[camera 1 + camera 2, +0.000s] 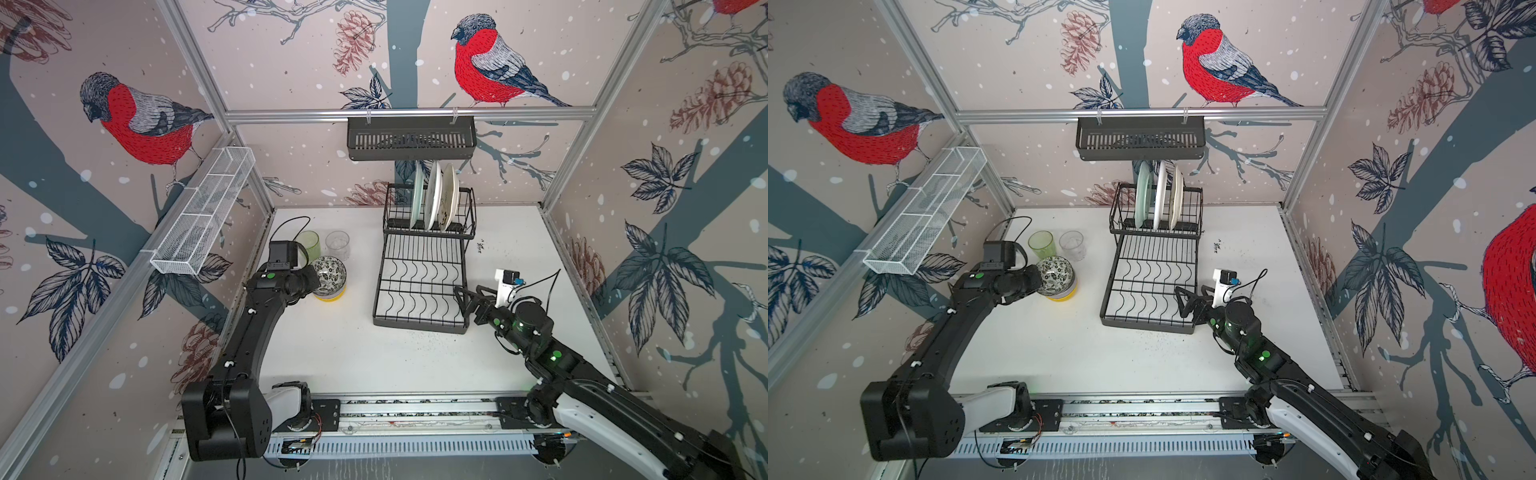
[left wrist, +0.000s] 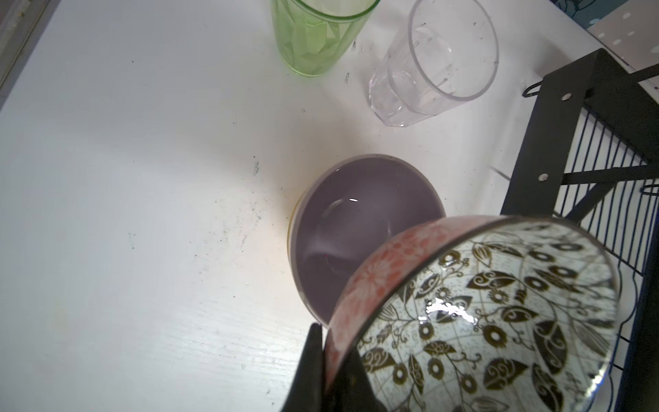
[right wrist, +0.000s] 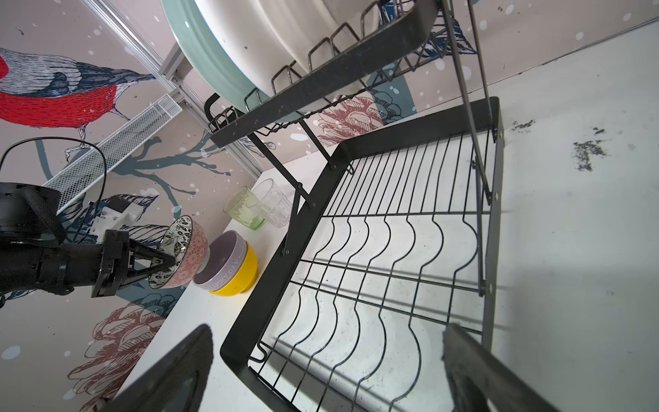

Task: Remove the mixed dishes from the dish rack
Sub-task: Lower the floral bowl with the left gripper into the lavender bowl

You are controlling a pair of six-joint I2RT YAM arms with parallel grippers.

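Pink speckled bowl (image 3: 189, 257) is hanging pinched by its rim in the left gripper (image 3: 167, 262) above the lilac bowl (image 3: 223, 264). The right gripper (image 1: 463, 297) is hovering with fingers spread wide beside the dish rack (image 1: 419, 282).

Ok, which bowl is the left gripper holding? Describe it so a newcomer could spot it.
Left of the black wire dish rack, two glasses stand on the white table. Just in front of them, the left gripper pinches the rim of the pink speckled bowl, tilted over a lilac bowl nested in a yellow bowl. Only it has black floral print inside.
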